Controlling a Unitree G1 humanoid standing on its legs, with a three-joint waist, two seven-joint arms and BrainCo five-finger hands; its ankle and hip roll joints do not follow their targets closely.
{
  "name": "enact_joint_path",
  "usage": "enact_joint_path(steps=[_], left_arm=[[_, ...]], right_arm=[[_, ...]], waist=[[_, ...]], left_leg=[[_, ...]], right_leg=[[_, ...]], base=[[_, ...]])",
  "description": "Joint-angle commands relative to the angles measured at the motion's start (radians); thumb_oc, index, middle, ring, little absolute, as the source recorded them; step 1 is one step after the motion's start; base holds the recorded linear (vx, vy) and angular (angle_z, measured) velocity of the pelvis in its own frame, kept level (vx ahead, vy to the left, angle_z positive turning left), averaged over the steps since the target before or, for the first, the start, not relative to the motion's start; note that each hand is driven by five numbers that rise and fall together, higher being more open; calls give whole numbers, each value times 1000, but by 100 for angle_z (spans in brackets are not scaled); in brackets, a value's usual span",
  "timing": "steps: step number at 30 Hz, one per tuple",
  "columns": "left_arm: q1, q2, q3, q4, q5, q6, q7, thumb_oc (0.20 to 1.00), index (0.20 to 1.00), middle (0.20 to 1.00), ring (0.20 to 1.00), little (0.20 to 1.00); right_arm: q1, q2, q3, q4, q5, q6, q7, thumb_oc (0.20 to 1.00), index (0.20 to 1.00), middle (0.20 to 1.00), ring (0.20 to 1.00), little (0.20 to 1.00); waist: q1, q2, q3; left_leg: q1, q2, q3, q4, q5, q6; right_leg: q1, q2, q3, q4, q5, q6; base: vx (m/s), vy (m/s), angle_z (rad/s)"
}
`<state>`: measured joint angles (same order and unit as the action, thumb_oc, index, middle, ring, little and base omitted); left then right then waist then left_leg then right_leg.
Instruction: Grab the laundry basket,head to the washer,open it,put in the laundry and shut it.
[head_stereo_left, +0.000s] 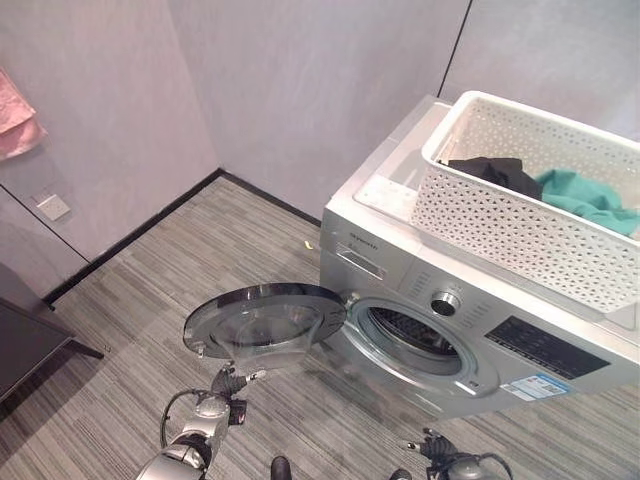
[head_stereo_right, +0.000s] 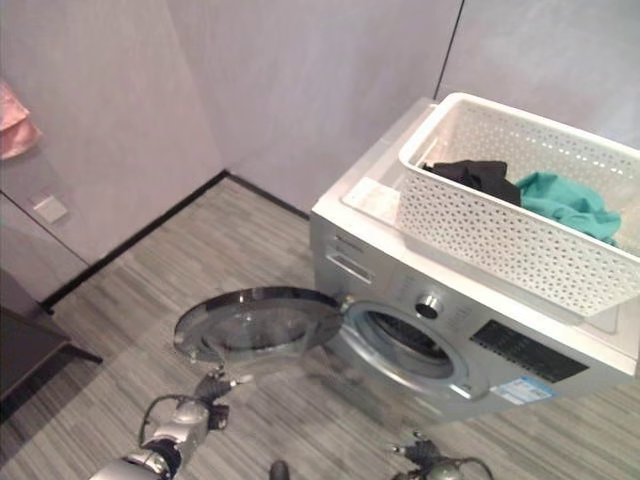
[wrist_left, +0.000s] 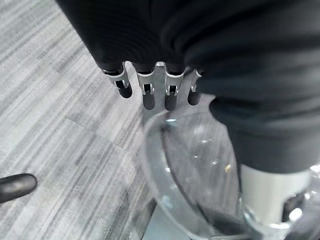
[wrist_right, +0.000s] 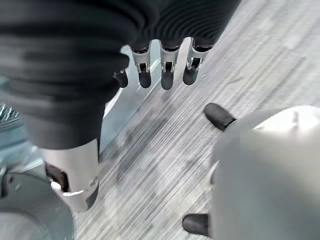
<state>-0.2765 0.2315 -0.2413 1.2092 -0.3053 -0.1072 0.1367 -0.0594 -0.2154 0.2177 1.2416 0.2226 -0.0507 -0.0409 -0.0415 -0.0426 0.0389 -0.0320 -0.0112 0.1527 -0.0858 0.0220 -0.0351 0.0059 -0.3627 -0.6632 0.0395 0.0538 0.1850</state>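
The silver front-loading washer (head_stereo_left: 520, 350) stands at the right. Its round glass door (head_stereo_left: 265, 320) hangs wide open to the left, and the dark drum opening (head_stereo_left: 415, 340) is exposed. On top of the washer sits the white perforated laundry basket (head_stereo_left: 520, 225) with a black garment (head_stereo_left: 497, 172) and a teal garment (head_stereo_left: 590, 200) inside. My left hand (head_stereo_left: 228, 383) hovers just below the door's edge. Its fingers (wrist_left: 145, 92) are near the door glass (wrist_left: 195, 165), holding nothing. My right hand (head_stereo_left: 440, 455) hangs low in front of the washer, fingers (wrist_right: 165, 72) relaxed and empty.
Grey striped floor (head_stereo_left: 150, 290) stretches left of the washer toward the wall corner. A dark piece of furniture (head_stereo_left: 25, 350) stands at the far left. A pink towel (head_stereo_left: 15, 115) hangs on the left wall above a white wall plate (head_stereo_left: 52, 207).
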Motion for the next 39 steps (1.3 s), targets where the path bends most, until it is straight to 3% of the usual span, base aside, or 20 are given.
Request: enact_joint_path(steps=[1, 2, 4, 6, 10, 12, 13, 16, 17, 20, 24, 27, 28, 30, 32, 33, 34, 35, 38, 39], left_arm=[[-47, 3, 57, 4, -6, -60, 26, 1000, 1000, 1000, 1000, 1000], [-28, 0, 60, -10, -16, -61, 21, 1000, 1000, 1000, 1000, 1000], [44, -5, 100, -26, -47, -66, 2, 1000, 1000, 1000, 1000, 1000], [136, -17, 207, -44, -156, -69, -25, 1000, 1000, 1000, 1000, 1000], [190, -24, 279, -43, -206, -75, -27, 1000, 1000, 1000, 1000, 1000], [203, -27, 290, -48, -212, -77, -26, 1000, 1000, 1000, 1000, 1000], [224, -36, 305, -58, -215, -77, -24, 1000, 1000, 1000, 1000, 1000], [249, -61, 304, -79, -228, -67, -21, 1000, 1000, 1000, 1000, 1000], [264, -80, 293, -128, -233, -69, -18, 1000, 1000, 1000, 1000, 1000], [260, -89, 273, -146, -220, -71, -13, 1000, 1000, 1000, 1000, 1000], [236, -94, 238, -150, -205, -74, -8, 1000, 1000, 1000, 1000, 1000], [226, -84, 232, -145, -203, -81, -6, 1000, 1000, 1000, 1000, 1000], [222, -81, 225, -134, -177, -84, -9, 1000, 1000, 1000, 1000, 1000], [215, -64, 211, -77, -102, -81, -16, 1000, 1000, 1000, 1000, 1000], [204, -31, 215, -39, -48, -84, 7, 1000, 1000, 1000, 1000, 1000], [199, -32, 216, -36, -46, -85, 8, 1000, 1000, 1000, 1000, 1000], [197, -9, 221, -33, -26, -86, 17, 1000, 1000, 1000, 1000, 1000], [195, 0, 230, -45, -31, -93, 23, 1000, 1000, 1000, 1000, 1000], [200, 26, 233, -109, -57, -109, 32, 1000, 1000, 1000, 1000, 1000], [211, 47, 222, -166, -55, -119, 30, 1000, 1000, 1000, 1000, 1000]], right_arm=[[-33, 8, -42, 41, 85, -37, -18, 1000, 1000, 1000, 1000, 1000], [-29, 2, -60, 32, 108, -41, -20, 1000, 1000, 1000, 1000, 1000], [-5, -14, -214, 9, 307, -75, -16, 1000, 1000, 1000, 1000, 1000], [20, -36, -361, -20, 439, -107, -35, 1000, 1000, 1000, 1000, 1000], [55, -52, -400, -223, 440, -141, -84, 1000, 1000, 1000, 1000, 1000], [75, -52, -409, -317, 418, -154, -110, 1000, 1000, 1000, 1000, 1000], [115, -42, -432, -524, 354, -173, -165, 1000, 1000, 1000, 1000, 1000], [167, -14, -462, -771, 255, -179, -241, 1000, 1000, 1000, 1000, 1000], [170, -29, -462, -942, 83, -159, -315, 1000, 1000, 1000, 1000, 1000], [139, -54, -459, -1066, -24, -152, -358, 1000, 1000, 1000, 1000, 1000], [73, -106, -487, -1323, -143, -178, -423, 1000, 1000, 1000, 1000, 1000], [5, -170, -511, -1418, -238, -184, -461, 1000, 1000, 1000, 1000, 1000], [-30, -195, -514, -1444, -259, -188, -469, 1000, 1000, 1000, 1000, 1000], [-102, -246, -509, -1476, -302, -188, -482, 1000, 1000, 1000, 1000, 1000], [-174, -292, -470, -1499, -296, -200, -474, 1000, 1000, 1000, 1000, 1000], [-180, -294, -471, -1494, -294, -201, -473, 1000, 1000, 1000, 1000, 1000], [-231, -351, -448, -1484, -286, -205, -469, 1000, 1000, 1000, 1000, 1000], [-266, -390, -431, -1462, -278, -204, -464, 1000, 1000, 1000, 1000, 1000], [-317, -468, -424, -1410, -253, -193, -455, 1000, 1000, 1000, 1000, 1000], [-339, -529, -409, -1347, -247, -177, -439, 1000, 1000, 1000, 1000, 1000]], waist=[[24, -19, 4], [24, -17, 3], [13, -3, 2], [6, 19, -7], [-11, 28, -14], [-18, 30, -16], [-34, 35, -19], [-62, 44, -24], [-78, 50, -21], [-86, 50, -19], [-99, 56, -15], [-96, 57, -18], [-90, 64, -17], [-73, 69, -17], [-27, 60, -3], [-30, 63, 2], [1, 59, 4], [10, 50, 16], [29, 19, 34], [53, 4, 48]], left_leg=[[78, 23, 44, 3, -114, -17], [81, 24, 44, 4, -115, -17], [100, 27, 56, 9, -121, -15], [127, 33, 83, 40, -149, -5], [150, 33, 117, 68, -168, 3], [157, 31, 123, 68, -172, 6], [169, 26, 133, 68, -178, 12], [185, 22, 150, 68, -191, 22], [205, 19, 166, 62, -199, 32], [219, 23, 176, 56, -202, 31], [225, 70, 186, 90, -215, 9], [205, 136, 195, 189, -232, -19], [184, 178, 200, 261, -228, -41], [126, 255, 179, 455, -150, -89], [51, 291, 109, 663, -48, -121], [39, 301, 98, 681, -49, -129], [6, 300, 41, 740, -23, -132], [-30, 293, 26, 736, -4, -123], [-106, 312, 16, 612, -64, -111], [-146, 310, -2, 486, -83, -104]], right_leg=[[-129, -110, 24, -71, 197, 55], [-126, -109, 25, -71, 196, 55], [-117, -101, 38, -78, 193, 56], [-107, -84, 54, -85, 182, 53], [-112, -75, 92, -87, 178, 49], [-115, -73, 103, -86, 178, 49], [-121, -72, 121, -83, 179, 50], [-128, -68, 144, -79, 178, 54], [-141, -60, 172, -71, 175, 53], [-150, -48, 196, -65, 168, 49], [-160, 1, 228, -52, 130, 25], [-151, 59, 242, -51, 88, 1], [-136, 97, 246, -60, 61, -18], [-91, 175, 264, -95, 16, -66], [-38, 239, 284, -120, -25, -114], [-39, 247, 281, -120, -29, -121], [-10, 268, 280, -127, -61, -134], [-9, 256, 259, -127, -53, -139], [2, 226, 264, -127, -59, -113], [9, 216, 286, -127, -62, -94]], base=[[0, 0, 0], [0, 0, 0], [24, 31, -15], [53, 60, -41], [12, 43, -50], [0, 28, -39], [3, 37, -31], [25, 41, -37], [50, 29, -46], [63, -17, -41], [95, -96, -14], [114, -195, -8], [131, -265, -6], [142, -297, -11], [99, -249, -39], [87, -177, -59], [22, -59, -62], [50, -10, -39], [54, 108, 7], [70, 145, 20]])
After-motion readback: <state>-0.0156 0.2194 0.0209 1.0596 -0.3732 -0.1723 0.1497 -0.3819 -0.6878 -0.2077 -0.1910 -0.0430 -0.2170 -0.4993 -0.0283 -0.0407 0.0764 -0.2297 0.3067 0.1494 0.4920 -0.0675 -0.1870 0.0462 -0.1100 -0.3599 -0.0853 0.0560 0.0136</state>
